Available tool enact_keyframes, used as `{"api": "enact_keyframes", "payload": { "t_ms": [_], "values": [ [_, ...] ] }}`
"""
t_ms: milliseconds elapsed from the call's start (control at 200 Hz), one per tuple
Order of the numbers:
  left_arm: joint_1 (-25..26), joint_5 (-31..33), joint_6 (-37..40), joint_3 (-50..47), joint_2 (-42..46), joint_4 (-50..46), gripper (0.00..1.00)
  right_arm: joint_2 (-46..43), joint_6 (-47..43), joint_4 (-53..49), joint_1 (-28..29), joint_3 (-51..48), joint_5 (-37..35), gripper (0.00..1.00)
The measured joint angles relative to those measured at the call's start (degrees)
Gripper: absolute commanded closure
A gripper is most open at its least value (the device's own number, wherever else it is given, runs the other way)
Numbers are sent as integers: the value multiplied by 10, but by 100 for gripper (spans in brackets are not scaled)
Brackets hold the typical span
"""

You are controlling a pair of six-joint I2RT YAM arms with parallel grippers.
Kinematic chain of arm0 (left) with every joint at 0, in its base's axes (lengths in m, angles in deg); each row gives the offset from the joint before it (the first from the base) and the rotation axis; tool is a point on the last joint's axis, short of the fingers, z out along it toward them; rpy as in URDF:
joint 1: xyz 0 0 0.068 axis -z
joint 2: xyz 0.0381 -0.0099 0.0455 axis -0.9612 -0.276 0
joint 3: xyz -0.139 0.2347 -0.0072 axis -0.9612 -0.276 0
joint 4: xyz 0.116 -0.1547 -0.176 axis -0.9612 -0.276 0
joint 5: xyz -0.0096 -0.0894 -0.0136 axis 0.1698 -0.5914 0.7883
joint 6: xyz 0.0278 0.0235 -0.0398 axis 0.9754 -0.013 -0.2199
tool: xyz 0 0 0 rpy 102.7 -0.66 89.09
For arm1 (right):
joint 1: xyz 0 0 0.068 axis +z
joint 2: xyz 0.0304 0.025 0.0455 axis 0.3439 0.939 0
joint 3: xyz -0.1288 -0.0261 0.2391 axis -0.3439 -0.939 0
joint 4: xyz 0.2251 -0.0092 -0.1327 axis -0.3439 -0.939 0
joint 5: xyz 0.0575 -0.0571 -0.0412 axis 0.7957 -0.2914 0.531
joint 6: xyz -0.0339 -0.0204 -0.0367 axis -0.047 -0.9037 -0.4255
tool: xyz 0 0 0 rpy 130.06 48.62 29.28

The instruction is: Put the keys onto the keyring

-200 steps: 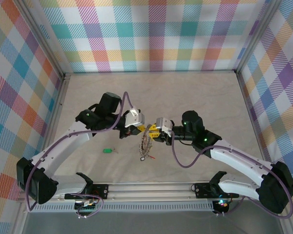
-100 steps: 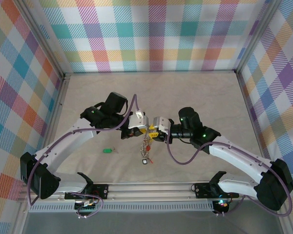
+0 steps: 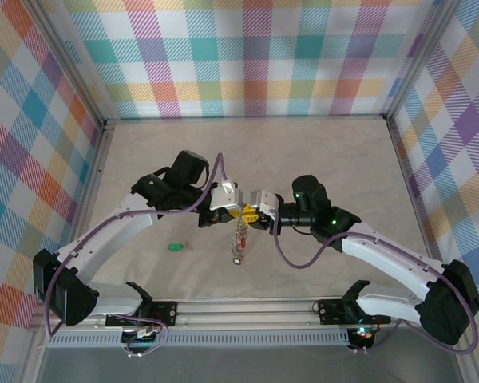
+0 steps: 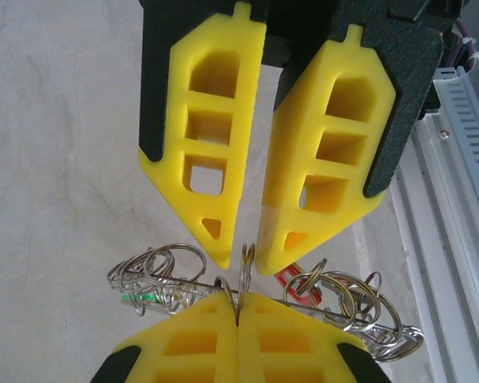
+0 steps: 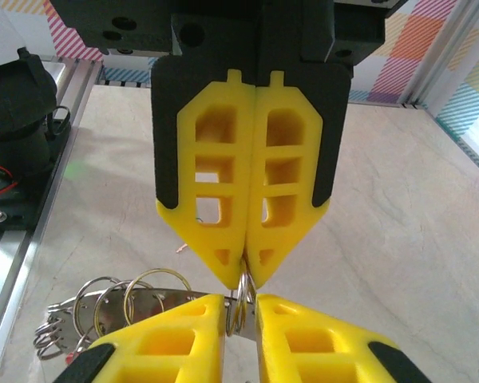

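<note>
- My left gripper (image 5: 244, 273) is clamped flush on a thin wire loop. I take it for the keyring (image 3: 238, 238), though it is too fine to be sure.
- My right gripper stands at a narrow gap, its tips straddling that same loop, nose to nose with the left.
- The bunch hangs below them over the middle of the table (image 3: 327, 159), well apart from the walls (image 3: 40, 159).
- One green-tagged key (image 3: 176, 246) lies alone to the left, near the front rail (image 3: 247, 308).

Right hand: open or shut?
Open a little: the right hand has its fingers slightly apart, straddling a metal ring at the tips.
</note>
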Motion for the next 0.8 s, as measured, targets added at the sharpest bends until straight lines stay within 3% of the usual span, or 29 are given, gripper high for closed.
{"api": "enact_keyframes", "payload": {
  "t_ms": [115, 245, 310, 405, 570, 690, 800],
  "values": [
    [0, -3, -4, 0, 0, 9, 100, 0, 4, 4, 4, 0, 0, 83],
    [0, -3, -6, 0, 2, 10, 100, 3, 12, 9, 4, 0, -5, 98],
    [0, -2, -6, 0, 2, 10, 100, 3, 16, 12, 4, 0, -9, 100],
    [-1, -2, -3, -1, 6, 9, 78, 3, 14, 15, 4, -1, -10, 100],
    [-20, -16, -19, -45, 81, 24, 59, -8, 13, 22, 6, -15, 2, 100],
    [-36, -16, -35, -93, 157, 51, 57, -18, 16, 36, 3, -31, 24, 100],
    [-38, -17, -40, -100, 163, 66, 56, -19, 18, 47, -3, -33, 47, 100]
  ]
}}
